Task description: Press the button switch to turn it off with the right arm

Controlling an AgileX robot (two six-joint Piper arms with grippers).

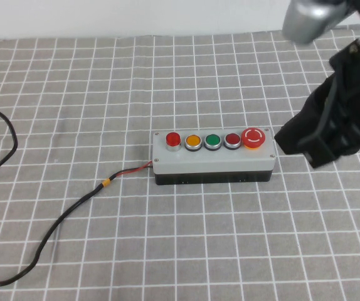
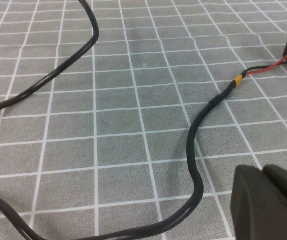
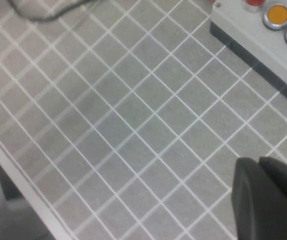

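Note:
A grey box (image 1: 212,160) stands mid-table with five buttons in a row. The button switch (image 1: 173,139) is the small bright-red one on a silver collar at the box's left end. An orange, a green, a dark red and a large red mushroom button follow to its right. The right arm (image 1: 349,81) reaches in from the upper right. My right gripper (image 1: 288,138) is black and shut on nothing. It hovers just right of the box's mushroom end, well away from the button switch. In the right wrist view its fingers (image 3: 268,200) are pressed together, and the box (image 3: 243,30) lies beyond them. My left gripper (image 2: 262,172) is shut and empty, low over the cloth.
A grey checked cloth (image 1: 167,238) covers the table. A black cable (image 1: 73,207) with a yellow band and red wire runs from the box's left end toward the front left. It also shows in the left wrist view (image 2: 198,125). A white wall edge lies at the back.

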